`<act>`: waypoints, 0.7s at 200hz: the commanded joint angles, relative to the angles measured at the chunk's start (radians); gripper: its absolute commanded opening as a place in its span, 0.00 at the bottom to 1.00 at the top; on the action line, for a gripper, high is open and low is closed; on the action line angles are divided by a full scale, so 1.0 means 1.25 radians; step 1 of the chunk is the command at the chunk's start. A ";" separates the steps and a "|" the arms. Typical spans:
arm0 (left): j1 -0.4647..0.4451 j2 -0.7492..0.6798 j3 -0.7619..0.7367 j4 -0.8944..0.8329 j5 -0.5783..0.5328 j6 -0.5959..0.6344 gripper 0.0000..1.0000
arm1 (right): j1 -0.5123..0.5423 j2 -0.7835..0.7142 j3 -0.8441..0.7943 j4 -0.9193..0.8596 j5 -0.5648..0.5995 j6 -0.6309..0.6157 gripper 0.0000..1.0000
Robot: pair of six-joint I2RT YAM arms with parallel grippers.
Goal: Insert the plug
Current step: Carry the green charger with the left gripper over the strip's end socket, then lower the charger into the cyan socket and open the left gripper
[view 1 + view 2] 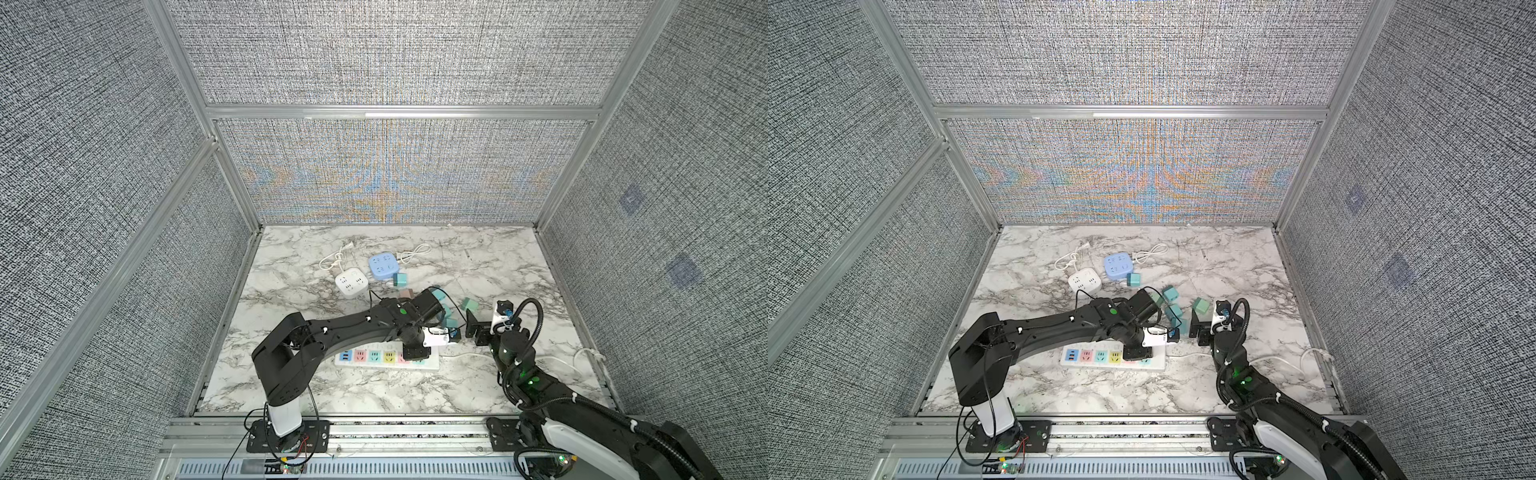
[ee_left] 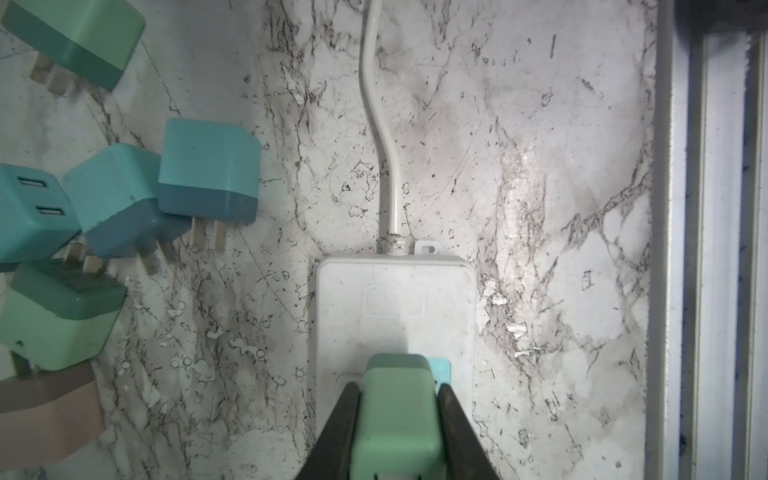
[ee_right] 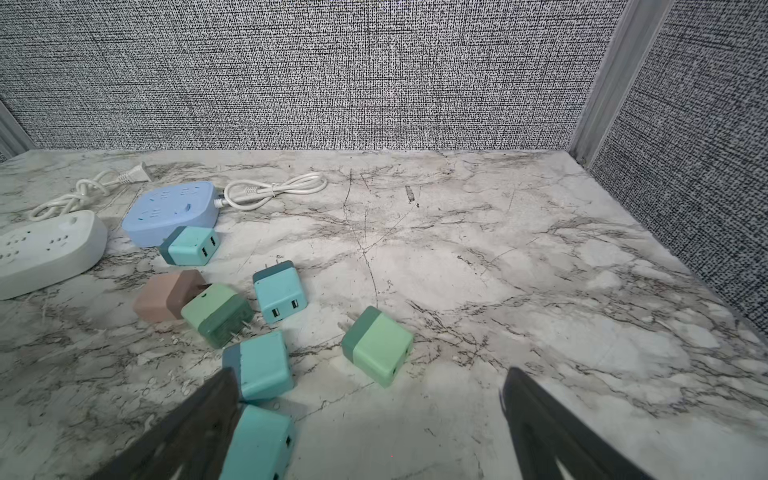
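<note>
A mint-green plug (image 2: pixel 397 419) sits between the black fingers of my left gripper (image 2: pixel 399 386), which is shut on it. It stands upright over the white power strip (image 2: pixel 395 299), right by a blue socket face (image 2: pixel 442 370); its prongs are hidden. In both top views the left gripper (image 1: pixel 415 353) (image 1: pixel 1138 353) points down onto the right end of the strip (image 1: pixel 374 357) (image 1: pixel 1096 357) and covers the plug. My right gripper (image 1: pixel 473 328) (image 1: pixel 1198 328) (image 3: pixel 368 386) hangs open to the right of it, above the table, holding nothing.
Several loose teal, green and pink plugs (image 3: pixel 276 295) (image 2: pixel 208 170) lie behind the strip. Further back are a blue socket cube (image 1: pixel 382 266) and a white one (image 1: pixel 351 284) with coiled cords. The strip's cord (image 2: pixel 382 124) runs right. Fabric walls enclose the table.
</note>
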 commanded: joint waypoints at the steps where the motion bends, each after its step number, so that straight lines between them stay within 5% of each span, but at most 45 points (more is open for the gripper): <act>1: 0.000 0.004 -0.003 -0.039 -0.018 -0.006 0.00 | 0.001 0.000 0.004 0.006 -0.001 0.003 0.99; 140: 0.000 -0.016 -0.006 -0.033 -0.009 -0.005 0.00 | 0.001 0.017 0.012 0.005 -0.004 0.002 0.99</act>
